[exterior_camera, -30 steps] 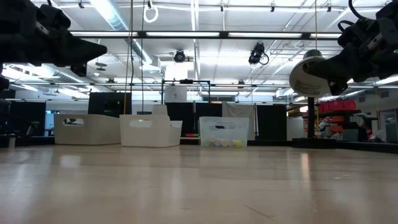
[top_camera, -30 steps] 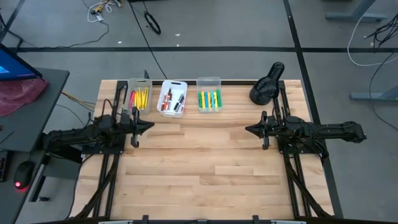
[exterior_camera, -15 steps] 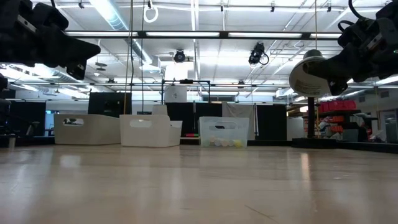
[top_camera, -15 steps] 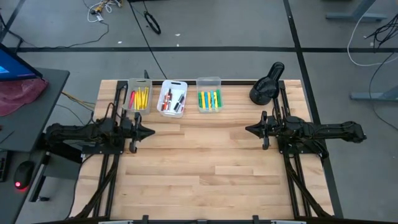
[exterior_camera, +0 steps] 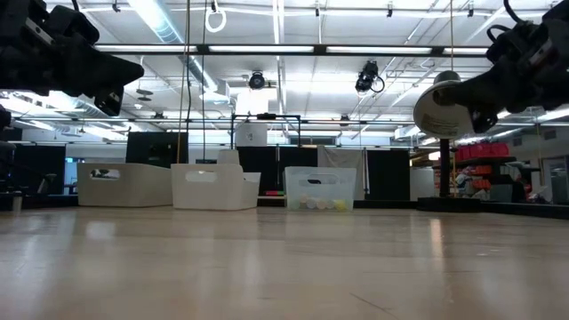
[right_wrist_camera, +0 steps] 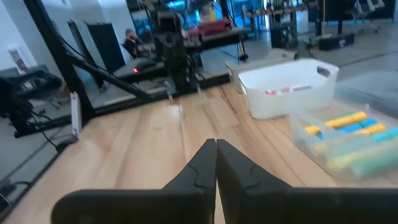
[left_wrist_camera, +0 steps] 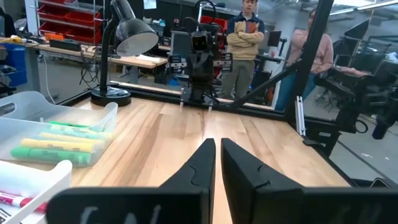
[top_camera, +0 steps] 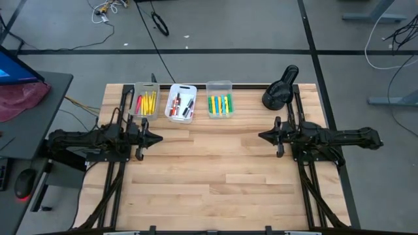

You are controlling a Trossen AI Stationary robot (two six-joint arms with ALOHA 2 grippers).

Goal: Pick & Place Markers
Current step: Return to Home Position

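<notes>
A: Where are the markers point(top_camera: 149, 103)?
B: All in three bins along the far edge of the tabletop point(top_camera: 209, 176). The gray bin point(top_camera: 145, 84), far left, holds yellow ones and a red one. The white bin point(top_camera: 182, 87), middle, holds red and black ones. The clear bin point(top_camera: 219, 83), to the right, holds green and yellow ones lying side by side.
A: And the left gripper point(top_camera: 157, 138)?
B: It hangs over the tabletop's left side, just nearer than the gray bin, and points right. Its fingers are drawn together with only a slit between them. Empty.
A: The right gripper point(top_camera: 261, 136)?
B: Over the right side, pointing left, level with the other and well apart from it. Fingers pressed together, empty.
A: Anything else?
B: A black desk lamp point(top_camera: 279, 91) stands at the far right corner, right of the clear bin. The left wrist view shows a person with folded arms point(left_wrist_camera: 247, 38) and another person point(left_wrist_camera: 321, 56) standing beyond the tabletop.
</notes>
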